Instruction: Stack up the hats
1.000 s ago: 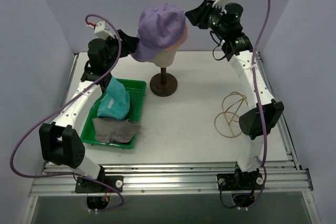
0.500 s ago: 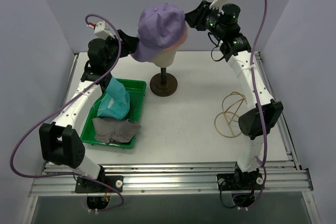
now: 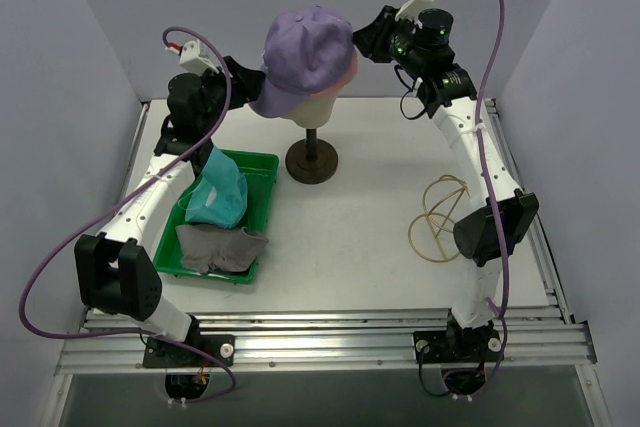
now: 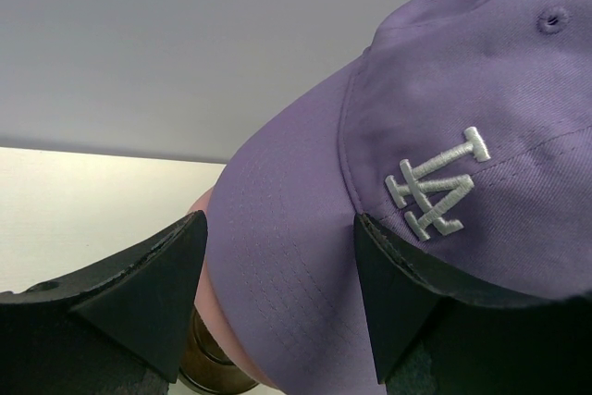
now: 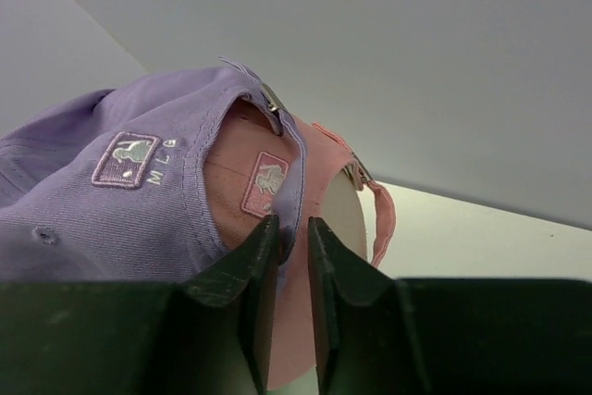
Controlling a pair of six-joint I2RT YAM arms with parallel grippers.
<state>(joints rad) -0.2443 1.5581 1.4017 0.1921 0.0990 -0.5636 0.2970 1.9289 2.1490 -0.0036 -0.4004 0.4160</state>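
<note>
In the top view, the lavender cap point(image 3: 305, 52) sits over the pink cap point(image 5: 324, 191) on the mannequin head point(image 3: 318, 102) at upper centre, while the teal bucket hat point(image 3: 218, 197) and grey bucket hat point(image 3: 220, 245) lie in the green tray point(image 3: 262, 162) at left. My right gripper point(image 5: 291, 221) is pinched narrow on the lavender cap's rear strap edge, and my left gripper point(image 4: 280, 221) stands wide, straddling its brim. If I tug that strap, I judge the lavender cap could twist off-centre or drag the pink cap askew.
</note>
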